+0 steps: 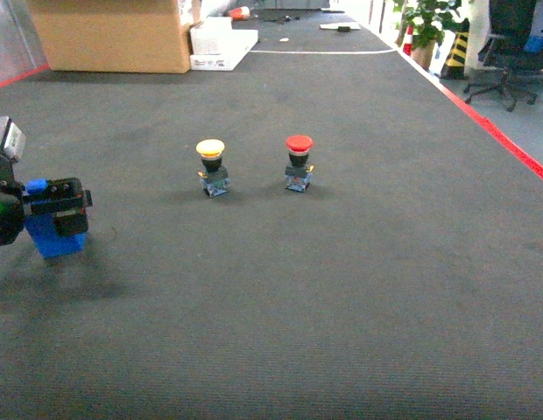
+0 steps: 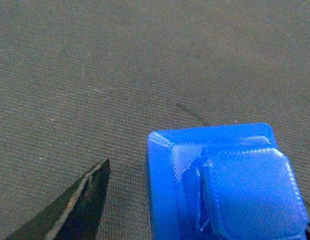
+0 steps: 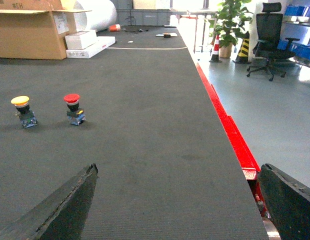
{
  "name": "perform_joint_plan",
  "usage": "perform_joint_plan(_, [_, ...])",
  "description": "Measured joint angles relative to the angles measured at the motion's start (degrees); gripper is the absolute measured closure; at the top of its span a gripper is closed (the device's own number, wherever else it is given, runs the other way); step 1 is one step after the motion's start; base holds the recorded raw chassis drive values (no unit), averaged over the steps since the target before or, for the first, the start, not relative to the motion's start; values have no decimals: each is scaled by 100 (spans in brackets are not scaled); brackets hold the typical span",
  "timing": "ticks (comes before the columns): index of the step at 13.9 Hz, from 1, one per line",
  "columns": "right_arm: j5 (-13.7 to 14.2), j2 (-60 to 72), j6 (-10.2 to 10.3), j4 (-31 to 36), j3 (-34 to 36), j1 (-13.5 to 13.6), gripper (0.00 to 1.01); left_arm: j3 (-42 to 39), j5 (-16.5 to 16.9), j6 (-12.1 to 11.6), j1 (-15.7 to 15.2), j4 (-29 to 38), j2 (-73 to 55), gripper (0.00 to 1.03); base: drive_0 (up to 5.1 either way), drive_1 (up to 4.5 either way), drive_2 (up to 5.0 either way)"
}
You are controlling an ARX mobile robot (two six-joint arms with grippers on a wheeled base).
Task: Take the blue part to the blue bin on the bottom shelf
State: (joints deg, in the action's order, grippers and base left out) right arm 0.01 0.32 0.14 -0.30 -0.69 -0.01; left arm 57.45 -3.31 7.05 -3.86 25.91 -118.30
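Left gripper: fingers open around the blue part, well left of the yellow button. Red button: just right of it. Right gripper: fingers spread, empty. Close the left fingers on the blue part, then lift straight.

Dark woven-textured surface carries a yellow-capped push button and a red-capped push button side by side, apart; brown cardboard box and white flat boxes far back; black office chair, potted green plant beyond.
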Motion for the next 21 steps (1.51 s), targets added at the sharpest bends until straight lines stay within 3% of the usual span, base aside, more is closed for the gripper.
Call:
perform_joint_plan(3, [0, 0, 0, 0, 0, 0, 3, 28, 13, -52, -7, 44, 31, 57, 0, 0, 0])
perform_joint_plan(5, [0, 0, 0, 0, 0, 0, 3, -227, 109, -105, -7, 81, 254, 59, 0, 0, 0])
perform_joint_plan(8, [0, 0, 2, 0, 0, 0, 3, -1279, 225, -61, -17, 542, 1506, 59, 0, 0, 0])
perform_joint_plan(9, [-2, 0, 0, 2, 0, 0, 3, -1698, 85, -166, -15, 848, 2037, 59, 0, 0, 0])
perform_joint_plan(10, [0, 0, 0, 2, 0, 0, 3, -2566, -186, -511, 0, 1202, 3318, 59, 0, 0, 0])
perform_joint_plan(12, [-2, 0, 2, 2, 0, 0, 3, -3713, -219, -520, -50, -361, 5954, 59, 0, 0, 0])
perform_joint_plan(14, [0, 0, 2, 0, 0, 0, 3, -3847, -116, -400, -249, -2391, 8913, 59, 0, 0, 0])
perform_joint_plan(15, [0, 0, 0, 0, 0, 0, 3, -3851, -120, -387, -103, -3226, 9997, 59, 0, 0, 0])
perform_joint_plan(17, [0, 0, 0, 0, 0, 0, 3, -3941, -688, -127, 767, -3641, 10553, 60, 0, 0, 0])
perform_joint_plan(21, [0, 0, 0, 0, 0, 0, 3, -3989, -739, -90, 745, -3648, 10528, 60, 0, 0, 0])
